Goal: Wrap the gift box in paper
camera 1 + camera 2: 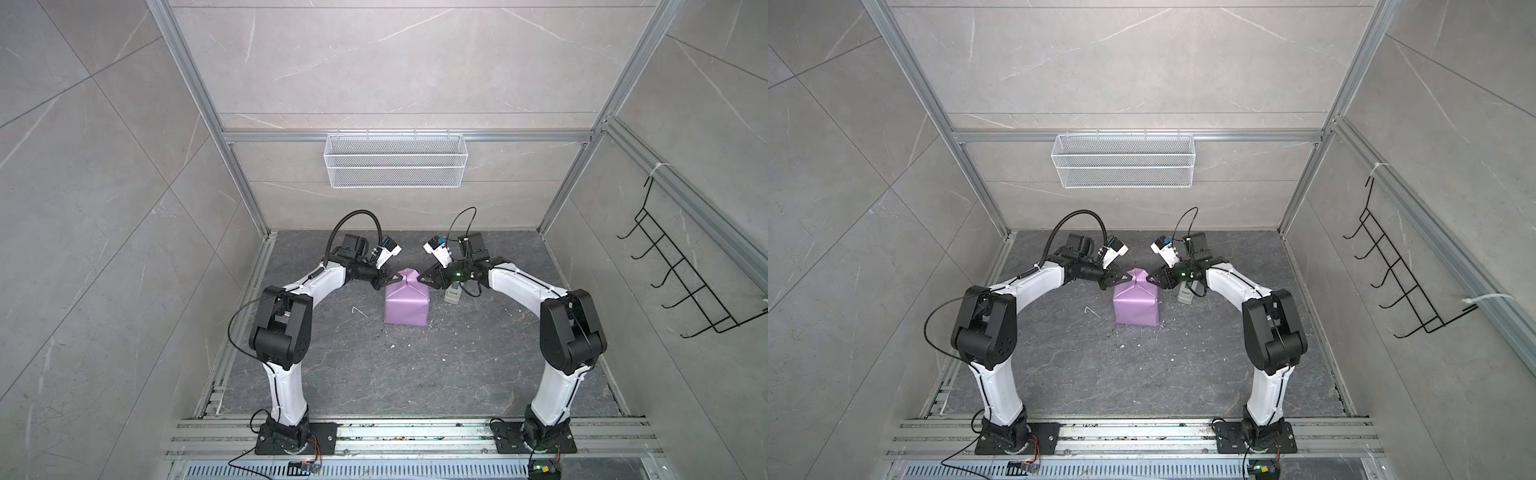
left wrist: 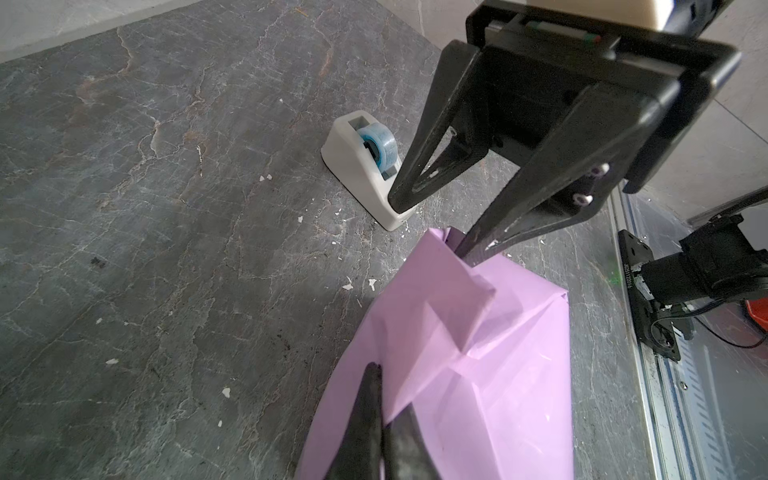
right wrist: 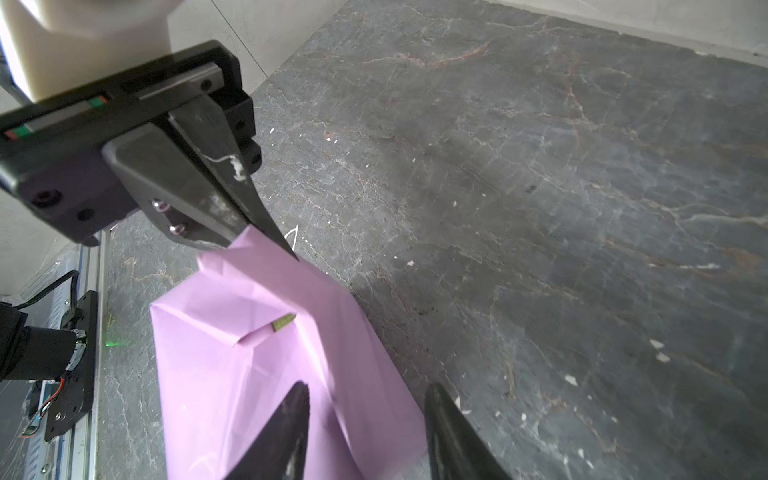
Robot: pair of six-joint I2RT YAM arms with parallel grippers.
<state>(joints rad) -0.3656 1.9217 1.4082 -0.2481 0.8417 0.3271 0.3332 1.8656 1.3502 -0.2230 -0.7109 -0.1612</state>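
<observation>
My left gripper (image 1: 394, 276) pinches the paper (image 1: 406, 309) peak, frame centre; my right gripper (image 1: 422, 279) is spread beside it. Paper looks thin, light, tearable: I'd grab folded edges.

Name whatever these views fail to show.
- gift box: only an olive corner shows, in the right wrist view; the paper covers the rest in every view.
- tape dispenser: in both top views, the right gripper and its arm hide part of it.
- left gripper: shut, but no view shows clearly whether its tips pinch paper.
</observation>
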